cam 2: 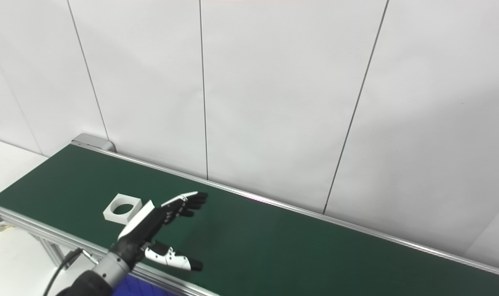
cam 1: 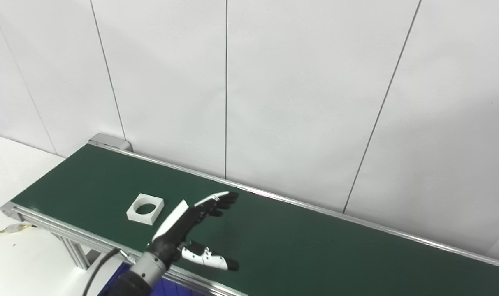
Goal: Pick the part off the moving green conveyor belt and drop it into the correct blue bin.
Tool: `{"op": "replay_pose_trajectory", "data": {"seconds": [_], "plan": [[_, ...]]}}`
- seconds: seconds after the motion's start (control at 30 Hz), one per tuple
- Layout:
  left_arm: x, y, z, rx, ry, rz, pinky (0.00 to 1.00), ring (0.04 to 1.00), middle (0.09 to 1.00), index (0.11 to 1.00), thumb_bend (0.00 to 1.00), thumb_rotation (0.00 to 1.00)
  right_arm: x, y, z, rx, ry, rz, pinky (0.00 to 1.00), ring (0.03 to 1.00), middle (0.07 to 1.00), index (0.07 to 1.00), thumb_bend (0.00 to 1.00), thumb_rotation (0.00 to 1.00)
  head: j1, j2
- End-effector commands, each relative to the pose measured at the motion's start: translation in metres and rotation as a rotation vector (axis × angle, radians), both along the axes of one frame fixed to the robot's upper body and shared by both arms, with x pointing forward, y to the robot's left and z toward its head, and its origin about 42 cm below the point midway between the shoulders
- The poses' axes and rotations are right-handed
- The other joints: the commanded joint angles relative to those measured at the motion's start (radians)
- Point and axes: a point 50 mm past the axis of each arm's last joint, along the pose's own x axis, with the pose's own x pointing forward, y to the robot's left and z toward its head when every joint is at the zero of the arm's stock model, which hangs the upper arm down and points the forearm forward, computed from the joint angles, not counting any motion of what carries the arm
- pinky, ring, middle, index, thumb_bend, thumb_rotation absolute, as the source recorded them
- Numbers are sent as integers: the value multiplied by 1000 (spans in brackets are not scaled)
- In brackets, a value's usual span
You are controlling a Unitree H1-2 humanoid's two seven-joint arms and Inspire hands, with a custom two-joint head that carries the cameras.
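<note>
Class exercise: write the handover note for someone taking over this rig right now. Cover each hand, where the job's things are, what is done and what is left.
Left hand: open, empty, fingers spread above the green belt.
Right hand: not in view.
White square part with round hole: flat on the belt, just left of the hand, apart from it.
Blue bin: only a sliver shows below the belt's near rail.
Done: nothing yet.
Left: grasp the part, lift it, drop it in the correct bin.

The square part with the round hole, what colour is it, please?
White square part, clearest in the left eye view.
</note>
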Motion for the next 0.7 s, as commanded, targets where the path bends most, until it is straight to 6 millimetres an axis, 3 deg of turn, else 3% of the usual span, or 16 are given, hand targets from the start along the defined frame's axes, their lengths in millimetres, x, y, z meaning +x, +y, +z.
{"op": "replay_pose_trajectory", "data": {"seconds": [0.0, 0.17, 0.37, 0.53, 0.67], "plan": [[11, 19, 18, 99, -42, 51, 818, 856, 869, 856, 836, 188, 5, 0, 14, 16, -85, 10, 789, 847, 884, 962, 662, 736, 0, 9], [18, 41, 30, 237, -10, 83, 824, 882, 882, 842, 872, 79, 4, 0, 18, 25, -86, 15, 802, 857, 892, 971, 638, 740, 4, 25], [30, 59, 41, 420, 17, 93, 809, 893, 883, 857, 909, 47, 4, -2, 22, 20, -91, 15, 810, 860, 893, 974, 630, 745, 23, 43], [41, 69, 43, 557, 100, 126, 880, 940, 921, 879, 897, 22, 3, -3, 23, 24, -92, 14, 814, 861, 894, 977, 618, 749, 35, 47], [51, 79, 44, 642, 151, 144, 872, 931, 926, 890, 891, 6, 2, -4, 24, 25, -92, 14, 819, 864, 897, 983, 609, 755, 42, 52]]}}
